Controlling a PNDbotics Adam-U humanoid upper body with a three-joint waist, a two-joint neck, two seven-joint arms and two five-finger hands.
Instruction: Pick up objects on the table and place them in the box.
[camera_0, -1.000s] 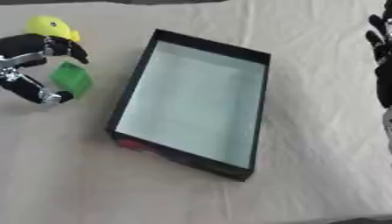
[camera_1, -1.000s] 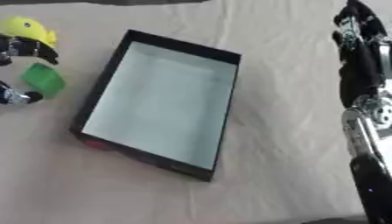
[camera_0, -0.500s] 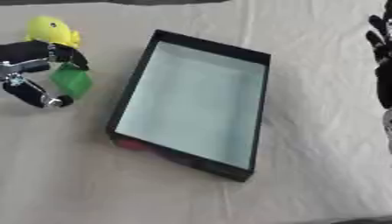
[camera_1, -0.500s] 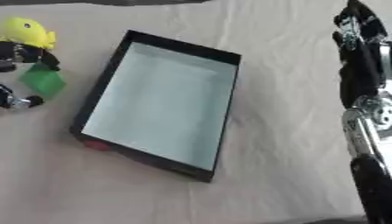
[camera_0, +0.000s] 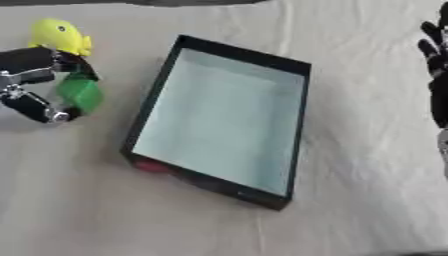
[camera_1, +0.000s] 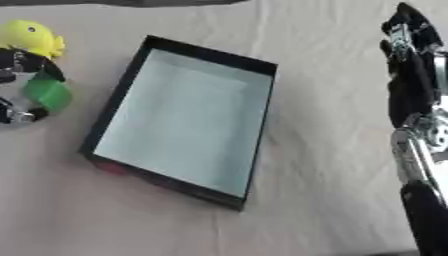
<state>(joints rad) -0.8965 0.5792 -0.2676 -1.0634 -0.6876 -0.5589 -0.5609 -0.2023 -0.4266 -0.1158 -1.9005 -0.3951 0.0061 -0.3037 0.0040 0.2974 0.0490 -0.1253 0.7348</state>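
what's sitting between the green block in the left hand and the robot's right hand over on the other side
The black box with its pale, empty floor lies between the green block in the left hand and the right hand, plus bare cloth; clearest in the left eye view.

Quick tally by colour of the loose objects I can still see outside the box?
Yellow: 1, the yellow toy beside the left hand.
Green: 1, the green block between that hand's fingers.
Total: 2. The box looks empty.
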